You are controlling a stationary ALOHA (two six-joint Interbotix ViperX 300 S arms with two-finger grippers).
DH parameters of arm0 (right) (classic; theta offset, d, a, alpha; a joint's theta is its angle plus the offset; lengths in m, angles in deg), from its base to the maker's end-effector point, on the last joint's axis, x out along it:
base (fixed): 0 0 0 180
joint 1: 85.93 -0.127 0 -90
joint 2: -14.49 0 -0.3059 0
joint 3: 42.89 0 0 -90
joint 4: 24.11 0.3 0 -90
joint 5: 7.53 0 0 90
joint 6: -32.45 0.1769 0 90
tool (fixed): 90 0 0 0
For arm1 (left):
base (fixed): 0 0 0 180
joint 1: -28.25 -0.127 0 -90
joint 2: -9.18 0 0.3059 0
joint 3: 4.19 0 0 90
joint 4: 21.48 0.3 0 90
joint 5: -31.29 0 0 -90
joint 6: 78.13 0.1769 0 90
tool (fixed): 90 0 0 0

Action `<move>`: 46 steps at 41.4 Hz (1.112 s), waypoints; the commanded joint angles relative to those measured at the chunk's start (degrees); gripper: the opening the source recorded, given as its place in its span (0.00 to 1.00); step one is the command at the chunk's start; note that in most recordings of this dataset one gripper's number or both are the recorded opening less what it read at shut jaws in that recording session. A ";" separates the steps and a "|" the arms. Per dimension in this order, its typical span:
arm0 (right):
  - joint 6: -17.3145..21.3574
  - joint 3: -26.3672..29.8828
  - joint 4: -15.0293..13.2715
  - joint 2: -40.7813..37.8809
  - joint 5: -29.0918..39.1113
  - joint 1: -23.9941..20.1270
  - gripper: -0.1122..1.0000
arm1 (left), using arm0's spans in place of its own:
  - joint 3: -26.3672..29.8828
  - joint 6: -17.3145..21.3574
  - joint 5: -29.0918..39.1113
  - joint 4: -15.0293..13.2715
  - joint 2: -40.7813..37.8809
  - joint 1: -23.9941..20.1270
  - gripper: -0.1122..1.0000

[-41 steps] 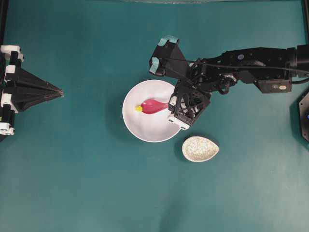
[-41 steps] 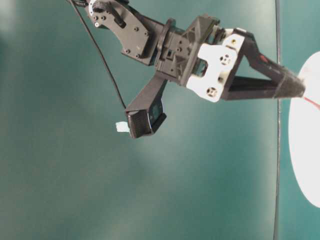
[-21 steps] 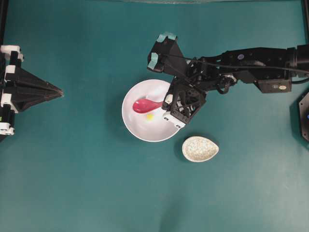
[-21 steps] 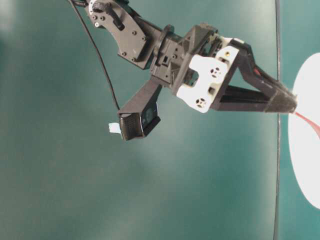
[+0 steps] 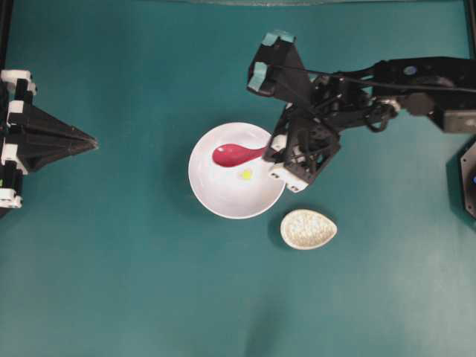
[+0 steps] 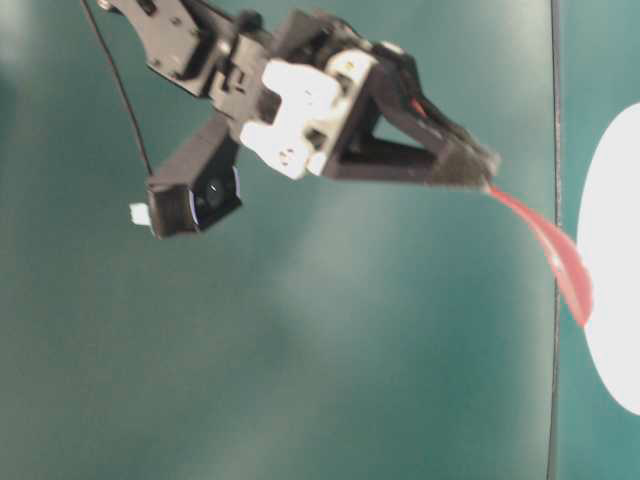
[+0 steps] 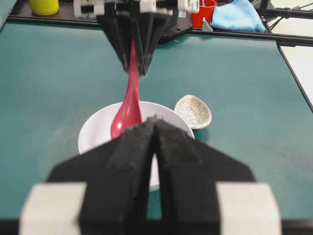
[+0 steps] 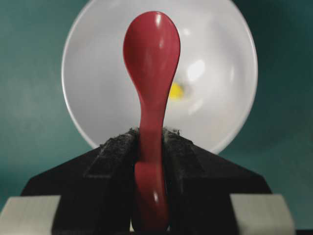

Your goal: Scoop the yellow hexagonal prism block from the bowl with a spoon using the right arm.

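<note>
Yellow hexagonal prism block [image 5: 245, 174] lies loose in the bowl [image 5: 216, 201], apparently unscooped. My right gripper [image 8: 150, 142] has its jaws clamped on the spoon [image 5: 236, 155], raised above; scooping remains. Left gripper [image 7: 155, 128] jaws closed, idle.

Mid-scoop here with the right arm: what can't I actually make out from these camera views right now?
- Whether the spoon clears the bowl: the table-level view cuts the bowl at its right edge.
- Yellow block: right wrist view, partly behind the spoon and blurred; left wrist view, hidden behind the left gripper.
- Spoon handle end: buried between the right gripper's fingers.
- Speckled dish: any contents too small to tell from overhead.
</note>
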 commanded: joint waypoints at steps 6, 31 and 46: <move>4.75 1.41 0.00 2.29 7.29 0.18 0.30 | 0.97 -0.09 -0.26 0.09 -0.26 -0.09 0.11; 11.87 3.16 1.23 0.62 16.26 -0.26 0.30 | 0.97 -0.09 -0.26 0.09 -0.26 -0.09 0.11; 12.04 3.16 2.20 -0.70 16.26 -1.32 0.30 | 0.97 -0.09 -0.26 0.09 -0.26 -0.09 0.11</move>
